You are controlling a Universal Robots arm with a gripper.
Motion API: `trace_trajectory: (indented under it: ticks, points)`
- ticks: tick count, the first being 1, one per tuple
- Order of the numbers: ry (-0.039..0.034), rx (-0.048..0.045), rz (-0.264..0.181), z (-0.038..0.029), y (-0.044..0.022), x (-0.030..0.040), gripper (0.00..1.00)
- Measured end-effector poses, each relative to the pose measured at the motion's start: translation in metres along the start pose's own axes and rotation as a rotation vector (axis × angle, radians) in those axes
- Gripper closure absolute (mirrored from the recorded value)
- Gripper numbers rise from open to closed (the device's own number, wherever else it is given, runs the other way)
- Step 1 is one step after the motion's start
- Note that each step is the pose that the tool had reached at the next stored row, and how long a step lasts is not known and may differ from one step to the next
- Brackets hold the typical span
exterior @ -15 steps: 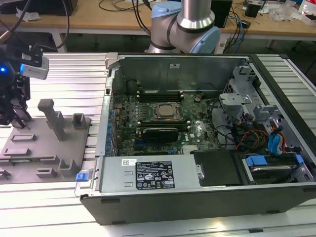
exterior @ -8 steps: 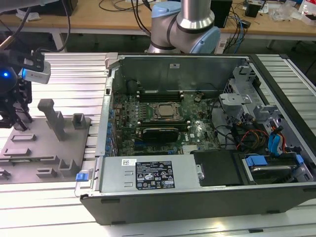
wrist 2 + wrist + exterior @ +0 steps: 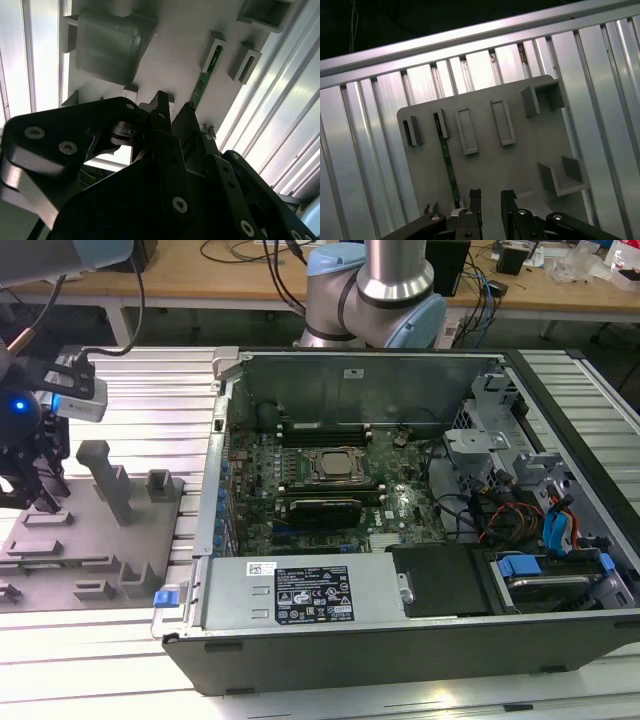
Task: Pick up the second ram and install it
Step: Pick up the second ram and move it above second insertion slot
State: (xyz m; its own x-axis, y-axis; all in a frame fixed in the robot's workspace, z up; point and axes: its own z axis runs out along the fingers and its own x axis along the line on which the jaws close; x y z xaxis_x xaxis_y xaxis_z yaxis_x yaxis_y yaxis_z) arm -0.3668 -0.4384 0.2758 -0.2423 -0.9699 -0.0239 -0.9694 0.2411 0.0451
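Note:
The second ram (image 3: 448, 167) is a thin green stick standing on edge in a slot of the grey holder plate (image 3: 485, 170). It also shows as a green strip (image 3: 201, 86) in the second wrist view. My gripper (image 3: 491, 196) hovers just above the plate, a little to one side of the stick's near end, and touches nothing. Its black fingers (image 3: 161, 107) stand slightly apart with nothing between them. In the exterior view the gripper (image 3: 38, 492) hangs over the plate (image 3: 95, 540) at the exterior view's left, well away from the computer case.
The open computer case (image 3: 400, 510) lies at the exterior view's right, with the motherboard, its square CPU socket (image 3: 334, 466) and long slots beside it. Grey blocks (image 3: 105, 480) rise from the holder plate. Ribbed aluminium table (image 3: 365, 165) surrounds the plate.

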Motion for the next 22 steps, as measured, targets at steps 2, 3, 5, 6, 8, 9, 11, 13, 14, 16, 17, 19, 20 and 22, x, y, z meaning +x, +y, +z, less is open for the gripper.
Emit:
trace_trajectory:
  ticks: [2, 3, 5, 6, 8, 9, 11, 13, 14, 16, 17, 19, 20, 22]
  points:
    - [0.0, 0.0, 0.0, 0.0038, 0.0, 0.0002, 0.7]
    - [0.0, 0.0001, 0.0, 0.0062, 0.0, 0.0002, 0.7]
    - [0.0, 0.0, 0.0, 0.0093, 0.0001, 0.0004, 0.7]
    - [0.0, 0.0, 0.0, 0.0105, 0.0001, 0.0004, 0.7]
    - [0.0, 0.0, 0.0, 0.0129, 0.0001, 0.0005, 0.7]
    - [-0.0001, 0.0, 0.0, 0.0139, 0.0001, 0.0005, 0.7]
    - [0.0, 0.0, 0.0, 0.0179, 0.0002, 0.0007, 0.7]
    - [0.0, 0.0, 0.0, 0.0224, 0.0002, 0.0009, 0.7]
    - [0.0001, 0.0, 0.0, 0.0242, 0.0002, 0.001, 0.7]
    - [0.0, -0.0001, 0.0, 0.0272, 0.0004, 0.0014, 0.7]
    - [0.0, 0.0, 0.0, 0.0288, 0.0005, 0.0025, 0.7]
    - [0.0, 0.0001, 0.0, 0.0327, 0.0005, 0.0066, 0.7]
    - [0.0, 0.0, 0.0, 0.0339, 0.0006, 0.0081, 0.7]
    - [0.0017, 0.0002, -0.006, 0.0353, 0.0009, 0.0129, 0.7]
